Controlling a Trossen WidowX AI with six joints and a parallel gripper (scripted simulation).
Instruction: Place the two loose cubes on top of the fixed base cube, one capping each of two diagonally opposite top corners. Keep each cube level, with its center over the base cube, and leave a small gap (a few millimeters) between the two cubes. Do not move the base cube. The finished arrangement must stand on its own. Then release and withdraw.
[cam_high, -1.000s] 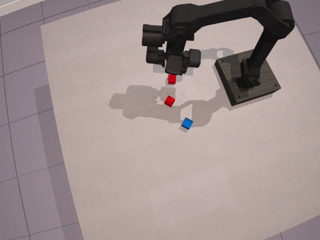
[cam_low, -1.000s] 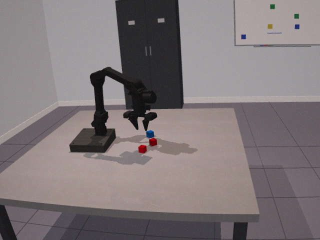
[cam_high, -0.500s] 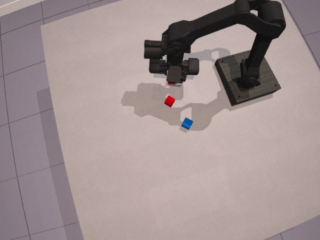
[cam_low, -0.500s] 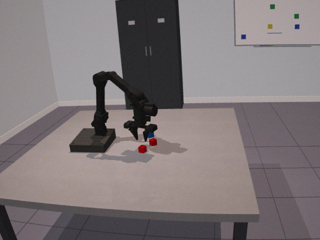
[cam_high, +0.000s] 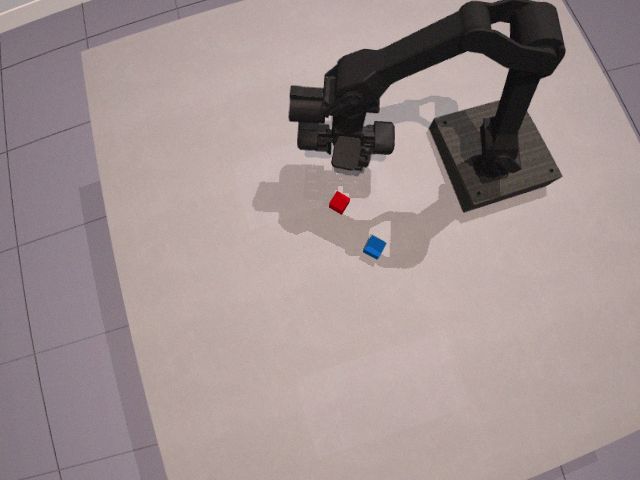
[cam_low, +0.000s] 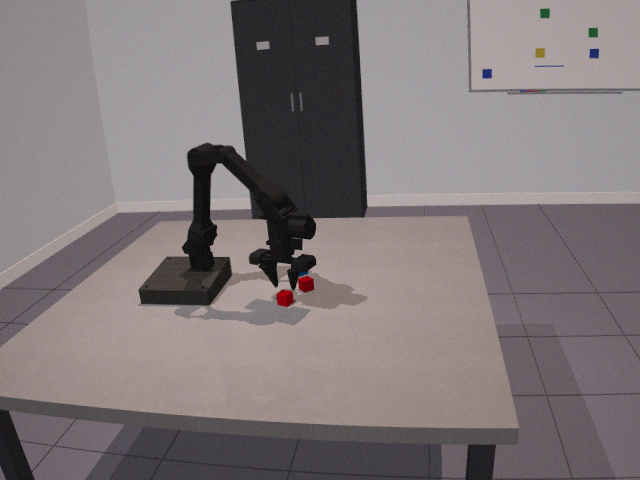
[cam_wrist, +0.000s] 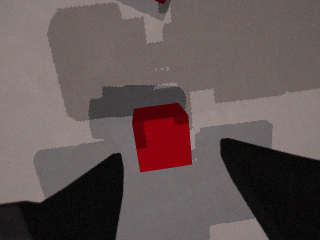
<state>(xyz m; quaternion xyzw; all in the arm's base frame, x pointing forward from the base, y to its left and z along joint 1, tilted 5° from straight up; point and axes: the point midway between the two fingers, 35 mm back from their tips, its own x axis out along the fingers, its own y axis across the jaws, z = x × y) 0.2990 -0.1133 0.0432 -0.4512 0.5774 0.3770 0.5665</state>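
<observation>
One red cube (cam_low: 284, 298) (cam_wrist: 165, 145) lies on the table just below my gripper. The top view does not show it, as the gripper covers it. My gripper (cam_low: 285, 287) (cam_wrist: 171, 153) is open and empty, pointing down above this cube, whose image lies between the fingertips in the wrist view. A second red cube (cam_high: 339, 202) (cam_low: 306, 284) lies a little way off on the table; only a sliver shows at the wrist view's top edge. A blue cube (cam_high: 374, 246) (cam_low: 303, 273) lies beyond it, partly hidden in the exterior view. No cube is stacked.
The arm's dark base block (cam_high: 509, 155) (cam_low: 178, 294) stands on the pale table (cam_high: 232, 335) (cam_low: 361, 372). The arm reaches from it over the table. The second red cube stands between the blue cube and the red cube under the gripper. Shadows of the arm cross the area around the cubes.
</observation>
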